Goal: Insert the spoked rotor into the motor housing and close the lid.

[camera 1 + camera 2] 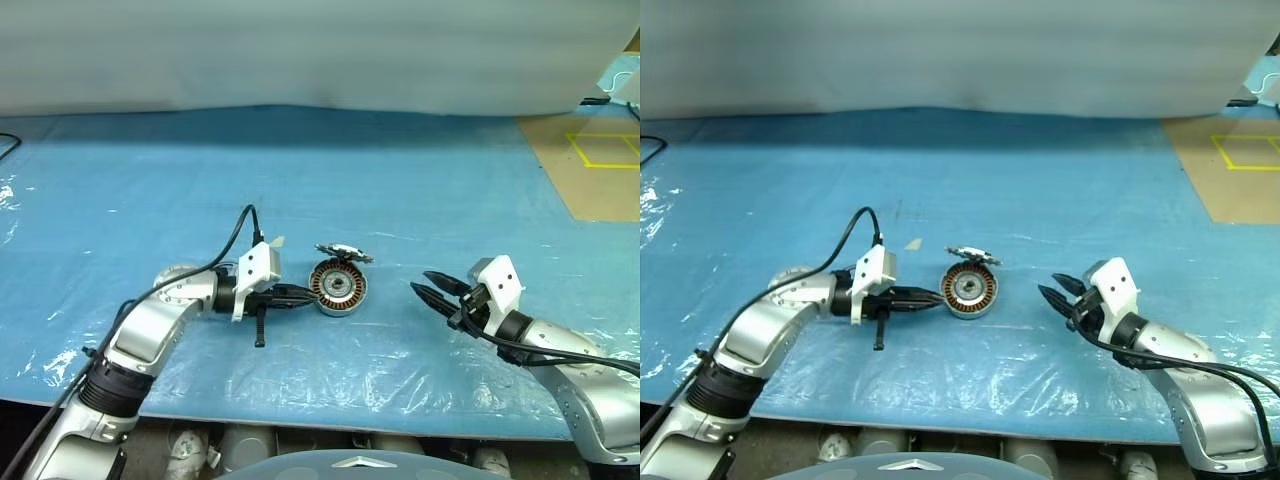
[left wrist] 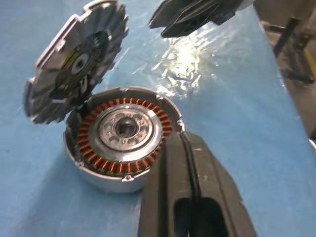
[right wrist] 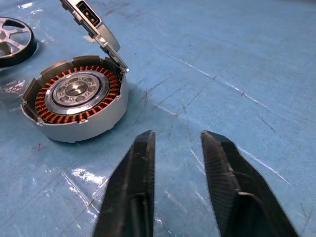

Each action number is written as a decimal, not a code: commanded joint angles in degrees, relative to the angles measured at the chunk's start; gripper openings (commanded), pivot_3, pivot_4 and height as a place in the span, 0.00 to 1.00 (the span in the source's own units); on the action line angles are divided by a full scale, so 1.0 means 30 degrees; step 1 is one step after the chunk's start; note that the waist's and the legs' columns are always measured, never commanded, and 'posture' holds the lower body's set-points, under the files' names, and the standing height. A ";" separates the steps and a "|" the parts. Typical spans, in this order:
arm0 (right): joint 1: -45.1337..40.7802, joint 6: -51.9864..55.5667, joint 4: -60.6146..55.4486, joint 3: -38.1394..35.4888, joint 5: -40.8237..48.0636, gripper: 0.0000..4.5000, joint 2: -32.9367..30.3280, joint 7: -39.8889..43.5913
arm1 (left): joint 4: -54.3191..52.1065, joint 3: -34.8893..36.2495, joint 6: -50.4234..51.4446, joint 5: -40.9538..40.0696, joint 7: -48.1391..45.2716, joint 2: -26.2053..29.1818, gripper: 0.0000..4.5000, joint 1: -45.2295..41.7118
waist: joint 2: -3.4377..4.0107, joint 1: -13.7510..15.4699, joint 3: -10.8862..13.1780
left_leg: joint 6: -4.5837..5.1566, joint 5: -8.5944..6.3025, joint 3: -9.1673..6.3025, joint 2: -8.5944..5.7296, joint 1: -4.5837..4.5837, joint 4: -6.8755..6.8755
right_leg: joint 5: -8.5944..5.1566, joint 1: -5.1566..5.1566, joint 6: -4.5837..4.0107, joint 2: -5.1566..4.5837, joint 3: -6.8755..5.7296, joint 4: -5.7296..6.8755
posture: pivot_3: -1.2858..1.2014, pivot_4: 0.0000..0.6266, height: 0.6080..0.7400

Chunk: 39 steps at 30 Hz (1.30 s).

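Blue plastic sheet (image 1: 400, 200) covers, seemingly, table

My shut left gripper (image 1: 305, 295) crowds the round grey metal motor housing (image 1: 338, 287) from one side; its ribbed silver lid (image 1: 344, 252) stands raised behind. Bare blue plastic-covered table (image 1: 420, 200) separates it from my right gripper (image 1: 432, 291).

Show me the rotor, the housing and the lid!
rotor (image 3: 14, 40): right wrist view, on a spoke.
housing (image 3: 79, 129): right wrist view, on its grey side wall.
lid (image 2: 74, 64): left wrist view, on its ribbed inner face.
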 commanded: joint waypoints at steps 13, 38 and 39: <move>-0.9007 0.9334 -0.2560 0.6114 0.0657 0.01 -0.1032 -0.0951 | 0.1519 0.1487 -0.5786 0.1195 0.3471 -0.1517 0.00 0.3459 | -0.0001 0.0017 0.0001 | -0.0016 0.0006 0.0000 0.0001 0.0016 0.0010 | 0.0003 -0.0004 0.0011 0.0005 0.0019 0.0028 | 0.52 0.24 1.00; -0.9874 0.9445 -0.0328 0.9166 -0.1997 0.01 0.1721 -0.2563 | -0.1489 0.0332 -0.3113 0.0410 0.3969 -0.1454 0.00 0.3846 | -0.0001 -0.0026 0.0001 | -0.0026 0.0008 0.0007 -0.0004 0.0009 0.0041 | 0.0047 -0.0019 0.0075 0.0002 0.0038 0.0070 | 0.52 0.24 1.00; -0.9784 0.9449 -0.0367 0.9100 -0.1990 0.01 0.1626 -0.2527 | -0.1504 0.0306 -0.3044 0.0401 0.3983 -0.1440 0.00 0.3812 | 0.0001 -0.0021 0.0000 | -0.0026 0.0008 0.0009 -0.0004 0.0023 0.0046 | 0.0047 -0.0017 0.0074 0.0005 0.0044 0.0085 | 0.52 0.24 1.00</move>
